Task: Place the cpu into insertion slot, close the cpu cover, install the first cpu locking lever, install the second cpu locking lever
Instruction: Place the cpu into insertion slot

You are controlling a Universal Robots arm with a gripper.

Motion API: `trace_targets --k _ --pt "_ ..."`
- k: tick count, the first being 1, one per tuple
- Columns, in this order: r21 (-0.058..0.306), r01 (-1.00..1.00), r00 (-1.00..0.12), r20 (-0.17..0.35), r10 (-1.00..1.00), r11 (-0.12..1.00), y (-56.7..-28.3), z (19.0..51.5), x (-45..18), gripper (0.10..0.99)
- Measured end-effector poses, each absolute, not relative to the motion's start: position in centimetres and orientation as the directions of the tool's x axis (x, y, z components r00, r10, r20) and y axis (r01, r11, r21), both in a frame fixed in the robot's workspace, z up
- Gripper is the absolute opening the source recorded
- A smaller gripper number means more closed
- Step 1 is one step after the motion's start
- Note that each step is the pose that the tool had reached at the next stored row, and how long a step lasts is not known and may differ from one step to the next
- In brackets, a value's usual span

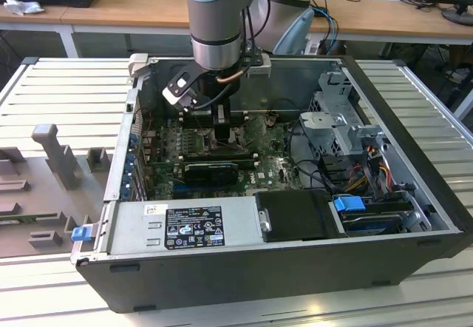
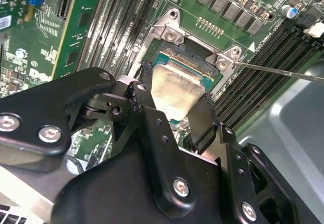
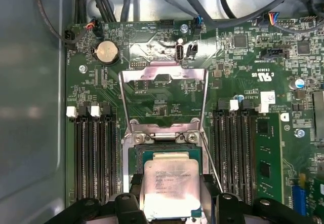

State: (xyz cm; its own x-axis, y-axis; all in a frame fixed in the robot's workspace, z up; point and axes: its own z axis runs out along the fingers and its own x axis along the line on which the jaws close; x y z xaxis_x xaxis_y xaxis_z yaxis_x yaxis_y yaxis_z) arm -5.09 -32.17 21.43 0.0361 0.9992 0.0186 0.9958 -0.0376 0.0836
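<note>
Gripper (image 3: 171,196) is clamped on the cpu (image 3: 169,183). Fingers (image 3: 210,188) press two opposite edges, metal top facing up. The cpu is directly over the insertion slot (image 3: 133,155). Can't tell whether it's seated or just above the slot.

- **Cpu cover** (image 3: 162,73): swung open, standing up from its hinge on the slot side away from the gripper. Board visible thru its window.
- **Locking lever** (image 2: 278,71): thin wire rod, angling away from a slot corner.
- **Memory slots** (image 3: 96,153): flank the slot on both sides.

Ext view: arm (image 1: 214,16) reaches down into the open pc case (image 1: 295,275), gripper low over the mobo (image 1: 273,168) at the slot.
</note>
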Motion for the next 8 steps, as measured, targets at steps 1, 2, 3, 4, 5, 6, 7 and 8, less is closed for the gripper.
trace_targets --k 1,2,3,4,5,6,7,8 --pt "0.083 0.996 0.036 0.018 0.999 -0.037 -32.09 21.28 -5.09 0.529" --pt "0.084 0.996 0.036 0.019 0.999 -0.037 -32.05 21.19 -5.09 0.529" --pt "0.084 0.996 0.036 0.019 0.999 -0.037 -32.02 21.1 -5.09 0.529" --pt "0.084 0.996 0.036 0.019 0.999 -0.037 -31.99 20.96 -5.09 0.529" --pt "0.084 0.996 0.036 0.019 0.999 -0.037 -31.97 20.88 -5.09 0.529" --pt "0.084 0.996 0.036 0.019 0.999 -0.037 -31.95 20.78 -5.09 0.529" --pt "0.084 0.996 0.036 0.019 0.999 -0.037 -31.94 20.72 -5.09 0.529" --pt "0.084 0.996 0.036 0.019 0.999 -0.037 -31.92 20.64 -5.09 0.529"
